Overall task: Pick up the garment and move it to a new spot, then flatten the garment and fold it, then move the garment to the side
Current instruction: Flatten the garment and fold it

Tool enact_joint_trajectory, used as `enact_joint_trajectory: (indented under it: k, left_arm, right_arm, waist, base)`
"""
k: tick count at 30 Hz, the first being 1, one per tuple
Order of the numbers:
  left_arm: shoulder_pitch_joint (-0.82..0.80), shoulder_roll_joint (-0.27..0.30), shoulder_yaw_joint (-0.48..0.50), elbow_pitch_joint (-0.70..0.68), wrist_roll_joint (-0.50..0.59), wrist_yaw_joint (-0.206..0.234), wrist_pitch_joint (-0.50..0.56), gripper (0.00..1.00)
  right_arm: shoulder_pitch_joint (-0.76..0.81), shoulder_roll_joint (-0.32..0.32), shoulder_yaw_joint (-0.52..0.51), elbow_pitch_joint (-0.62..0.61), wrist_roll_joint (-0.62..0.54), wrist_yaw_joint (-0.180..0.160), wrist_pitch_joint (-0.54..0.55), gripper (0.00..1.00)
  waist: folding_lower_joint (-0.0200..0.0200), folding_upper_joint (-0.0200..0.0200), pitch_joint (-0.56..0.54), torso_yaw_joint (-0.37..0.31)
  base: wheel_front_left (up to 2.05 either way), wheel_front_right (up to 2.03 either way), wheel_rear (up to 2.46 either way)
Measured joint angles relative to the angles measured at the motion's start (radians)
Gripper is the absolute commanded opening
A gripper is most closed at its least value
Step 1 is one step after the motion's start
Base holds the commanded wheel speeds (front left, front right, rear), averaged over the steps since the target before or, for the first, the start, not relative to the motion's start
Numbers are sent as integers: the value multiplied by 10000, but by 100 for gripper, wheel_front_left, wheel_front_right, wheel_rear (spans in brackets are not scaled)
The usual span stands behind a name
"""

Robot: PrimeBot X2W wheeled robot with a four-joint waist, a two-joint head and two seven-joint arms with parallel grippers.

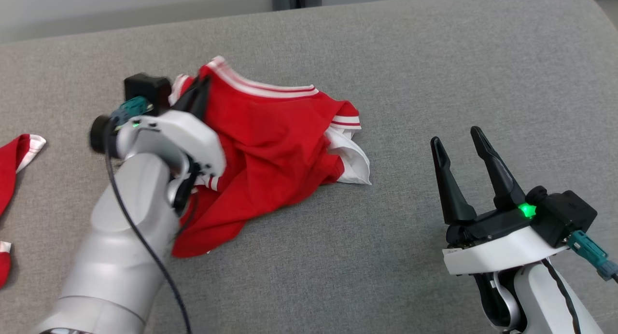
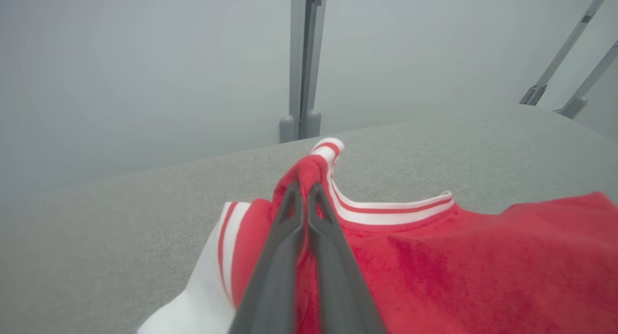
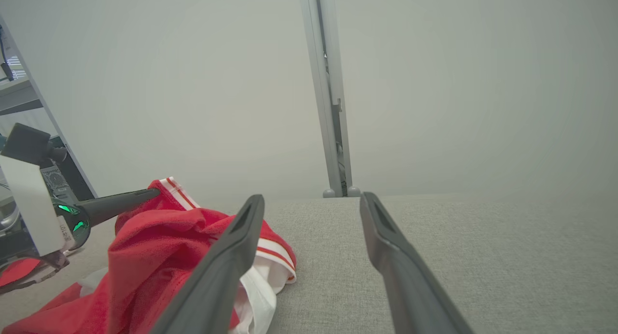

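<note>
The garment (image 1: 270, 141) is a red top with white and red striped trim, lying crumpled on the grey padded surface (image 1: 386, 257). My left gripper (image 1: 200, 85) is shut on a fold of the garment near its striped edge; in the left wrist view the two dark fingers (image 2: 289, 213) pinch a red bunch of the garment (image 2: 434, 266) that stands up between their tips. In the right wrist view the left gripper (image 3: 152, 193) lifts the garment (image 3: 159, 242) a little. My right gripper (image 1: 458, 138) stands open to the right of the garment, nothing between its fingers (image 3: 241, 228).
Another red and white cloth (image 1: 17, 165) lies at the left edge of the surface. A grey upright post (image 2: 304, 63) stands behind the surface's far edge against a pale wall. Slanted metal struts (image 2: 565, 54) show at the far right.
</note>
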Motion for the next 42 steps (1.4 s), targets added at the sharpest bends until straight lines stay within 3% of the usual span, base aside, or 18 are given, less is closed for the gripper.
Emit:
enact_joint_trajectory:
  k: [4,5,12,22,26,30,35,42]
  left_arm:
    - [-159,-291,-848,-1749,-1632,-13,-19,0]
    - [-159,-291,-848,-1749,-1632,-13,-19,0]
    - [-1401,-339,-1737,-5139,-4374,-13,539,0]
    - [-2797,-196,-897,-6395,-5022,146,2,0]
    - [-1132,723,-663,-6541,-4964,416,-253,0]
    - [1348,1360,-512,-6792,-5306,245,-608,0]
    - [3553,2259,-748,-6817,-4775,73,-876,0]
    - [5302,2334,1271,-7133,-3085,449,-978,0]
  right_arm:
    - [120,90,-144,92,-79,2,0,100]
    - [120,90,-144,92,-79,2,0,100]
    - [379,307,-192,272,-113,0,0,100]
    - [616,510,-272,276,-105,0,0,100]
    - [628,535,-491,207,-113,0,0,100]
    - [668,556,-629,211,-130,0,0,100]
    - [612,500,-669,230,-188,0,0,100]
    - [555,420,-577,238,-203,0,0,100]
  waist:
    - [0,0,-316,-45]
    - [0,0,-316,-45]
    - [0,0,-895,-460]
    - [0,0,-1160,-1014]
    - [0,0,-977,-887]
    - [0,0,-815,-573]
    - [0,0,-685,-83]
    - [0,0,-733,392]
  base:
    - [0,0,0]
    - [0,0,0]
    - [0,0,0]
    - [0,0,0]
    - [0,0,0]
    - [0,0,0]
    - [0,0,0]
    - [0,0,0]
